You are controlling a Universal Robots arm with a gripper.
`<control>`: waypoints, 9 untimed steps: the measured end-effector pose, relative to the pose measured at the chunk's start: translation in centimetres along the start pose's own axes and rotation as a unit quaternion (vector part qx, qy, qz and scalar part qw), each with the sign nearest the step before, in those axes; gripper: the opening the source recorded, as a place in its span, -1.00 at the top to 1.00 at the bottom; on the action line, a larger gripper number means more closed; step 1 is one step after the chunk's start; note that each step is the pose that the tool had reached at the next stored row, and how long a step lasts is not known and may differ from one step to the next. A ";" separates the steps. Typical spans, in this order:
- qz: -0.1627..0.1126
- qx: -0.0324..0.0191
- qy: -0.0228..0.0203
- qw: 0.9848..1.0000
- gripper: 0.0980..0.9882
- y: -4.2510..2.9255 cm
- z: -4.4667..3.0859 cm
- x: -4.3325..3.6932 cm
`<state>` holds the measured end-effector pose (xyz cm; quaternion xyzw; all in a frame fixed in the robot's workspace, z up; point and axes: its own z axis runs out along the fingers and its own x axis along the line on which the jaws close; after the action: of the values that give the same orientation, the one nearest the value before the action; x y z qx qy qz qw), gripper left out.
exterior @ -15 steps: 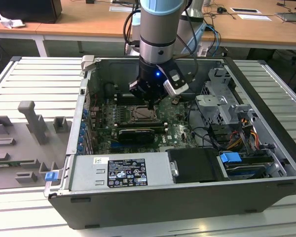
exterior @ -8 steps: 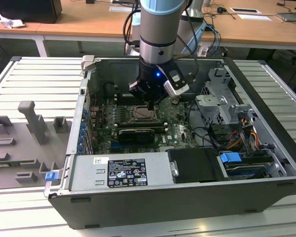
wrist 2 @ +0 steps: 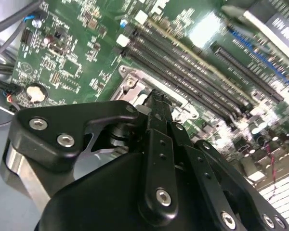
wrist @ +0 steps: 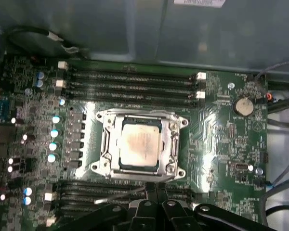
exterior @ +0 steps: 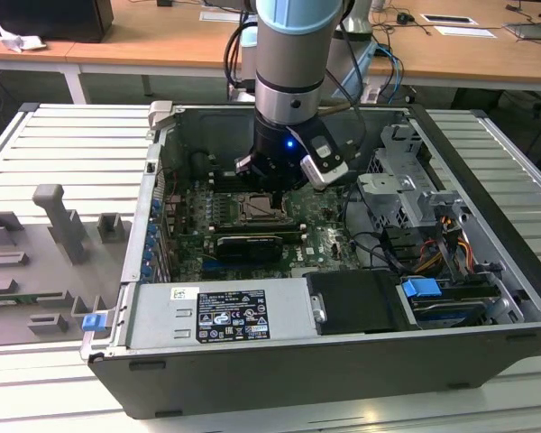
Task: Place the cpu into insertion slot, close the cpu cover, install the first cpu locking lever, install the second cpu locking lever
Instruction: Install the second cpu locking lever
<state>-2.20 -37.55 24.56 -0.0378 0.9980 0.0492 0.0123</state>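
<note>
The cpu [wrist: 140, 145] lies flat in the slot [wrist: 107, 144], and the cover [wrist: 173, 126] looks folded down around it, framing its pale top. Beside the slot, past the cover's edge, the gripper [wrist: 156, 188] hovers low with its fingers [wrist 2: 160, 113] drawn together and nothing between them. In the exterior view the gripper [exterior: 272, 192] hangs straight over the slot inside the case [exterior: 279, 383]. The levers seem to be the work now. To do it well, press with the closed tips squarely on the lever wire, sweep it down and under its hook, and stay off the memory slots [wrist: 130, 82] beside the slot.
</note>
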 end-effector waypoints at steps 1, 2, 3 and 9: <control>0.000 0.000 0.000 1.000 0.98 -0.15 -0.01 0.01; -0.001 0.000 0.000 1.000 0.98 -0.39 -0.03 0.03; -0.001 0.000 0.000 1.000 0.98 -0.58 -0.03 0.05; -0.005 -0.002 0.000 1.000 0.98 -1.56 -0.10 0.28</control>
<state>-2.36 -39.13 24.50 -0.0424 0.9977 0.0508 0.0120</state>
